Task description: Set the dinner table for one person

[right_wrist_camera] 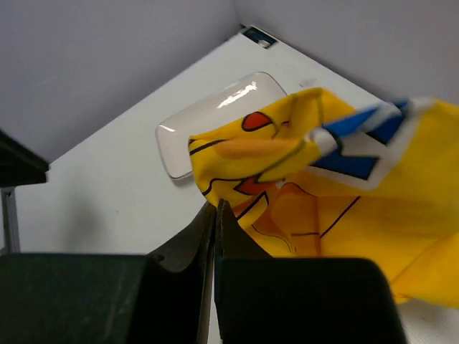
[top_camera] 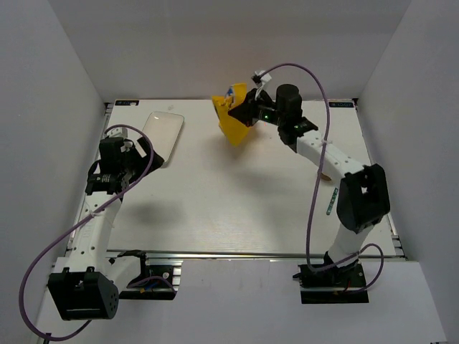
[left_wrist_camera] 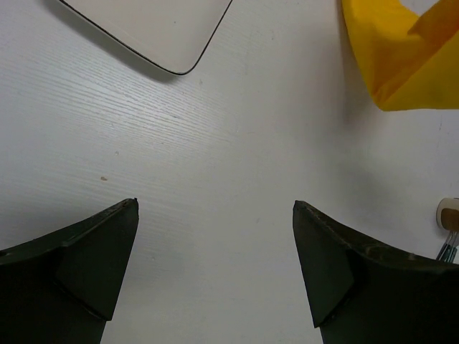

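Note:
The dinner table (top_camera: 237,208) is a white wood-grain top with a metal rail at its front edge. My right gripper (top_camera: 242,109) is shut on a yellow Pikachu-printed cloth placemat (top_camera: 233,122) and holds it bunched and hanging above the table's far middle. In the right wrist view the jaws (right_wrist_camera: 216,204) are pressed together on the cloth's edge (right_wrist_camera: 323,186). A white rectangular plate (top_camera: 163,136) lies at the far left. My left gripper (top_camera: 133,154) hovers open and empty by the near end of the plate, with bare table between its fingers (left_wrist_camera: 215,204).
Cutlery (top_camera: 330,190) lies on the right side, mostly hidden under the right arm; some of it shows in the left wrist view (left_wrist_camera: 448,218). White walls close in the table on the left, back and right. The plate (left_wrist_camera: 150,29) and cloth (left_wrist_camera: 401,57) show in the left wrist view.

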